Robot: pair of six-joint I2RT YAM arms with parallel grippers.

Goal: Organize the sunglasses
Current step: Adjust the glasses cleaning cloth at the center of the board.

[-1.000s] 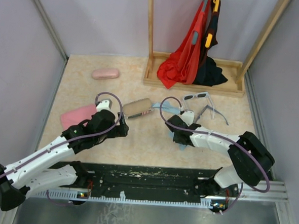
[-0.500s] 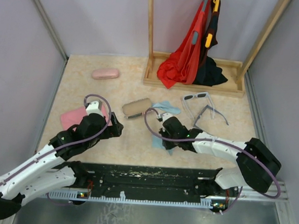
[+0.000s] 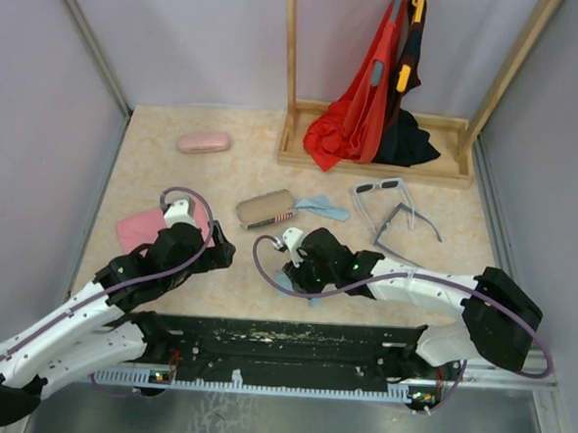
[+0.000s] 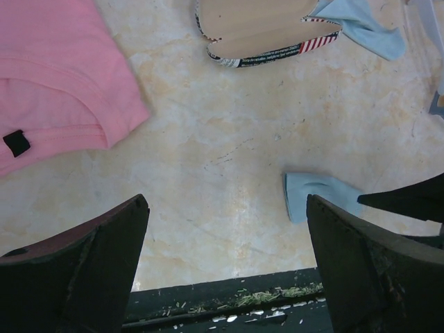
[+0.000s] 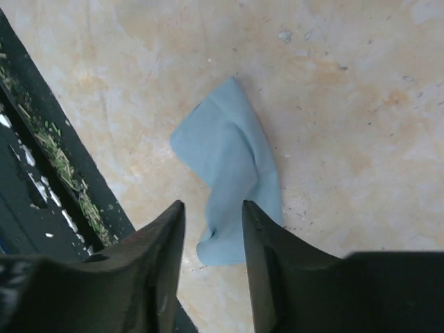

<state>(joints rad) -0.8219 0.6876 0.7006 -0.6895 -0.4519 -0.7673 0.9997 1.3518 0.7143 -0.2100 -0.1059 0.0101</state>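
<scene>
Top view: my left gripper (image 3: 218,249) hangs over the worktop (image 3: 263,156) just right of a pink cloth (image 3: 143,227), its jaws spread wide with nothing in them. My right gripper (image 3: 298,276) reaches in toward the middle, low over a small blue cloth (image 3: 312,297) near the front edge. The white sunglasses (image 3: 381,187) lie on the right half of the worktop, in front of the wooden rack (image 3: 371,166). The grey glasses (image 3: 402,223) lie just in front of them, and I cannot tell whether the two frames touch. Both pairs are well apart from either gripper. A flag-printed case (image 3: 266,208) sits mid-worktop with a second blue cloth (image 3: 321,208) at its right end, and a pink case (image 3: 203,144) lies far back on the left. Left wrist view: the left gripper (image 4: 225,267) is fully open over bare worktop, with the pink cloth (image 4: 48,90) at upper left, the flag-printed case (image 4: 257,28) at the top and the small blue cloth (image 4: 319,194) toward the right finger. Right wrist view: the right gripper (image 5: 211,243) is parted by a narrow gap and pinches nothing. The small blue cloth (image 5: 232,166) lies crumpled on the worktop, its near end showing in the gap, and whether the fingers touch it I cannot tell.
</scene>
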